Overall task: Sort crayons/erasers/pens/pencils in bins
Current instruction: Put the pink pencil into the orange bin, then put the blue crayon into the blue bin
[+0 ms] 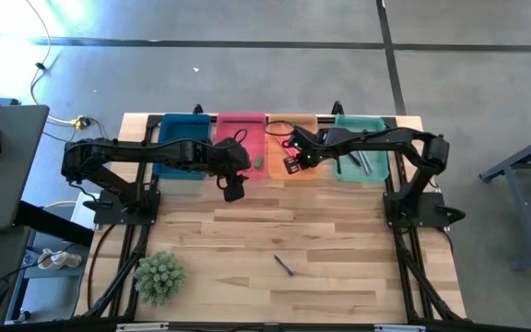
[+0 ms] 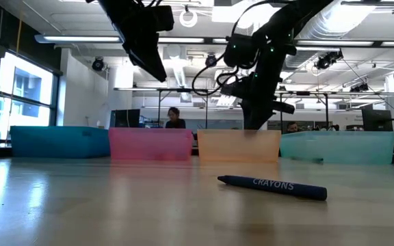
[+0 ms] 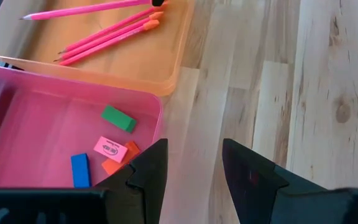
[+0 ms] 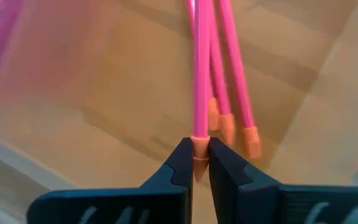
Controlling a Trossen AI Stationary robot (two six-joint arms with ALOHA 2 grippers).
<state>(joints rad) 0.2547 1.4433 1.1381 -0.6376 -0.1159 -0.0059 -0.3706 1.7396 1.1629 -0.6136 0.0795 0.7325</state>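
The right gripper [image 4: 196, 163], over the orange bin [image 1: 293, 124], pinches a pink pencil [image 4: 201, 74] tight by its end, so it might swing and land outside the bin.

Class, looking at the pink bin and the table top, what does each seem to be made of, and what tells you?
Pink bin: probably plastic, translucent and smooth; light passes through its thin wall. Table: wood, pale with a slightly glossy finish; grain lines, a knot and plank seams show.

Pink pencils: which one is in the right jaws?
The pink pencil pinched at its orange eraser end by the right gripper; the others lie loose in the orange bin.
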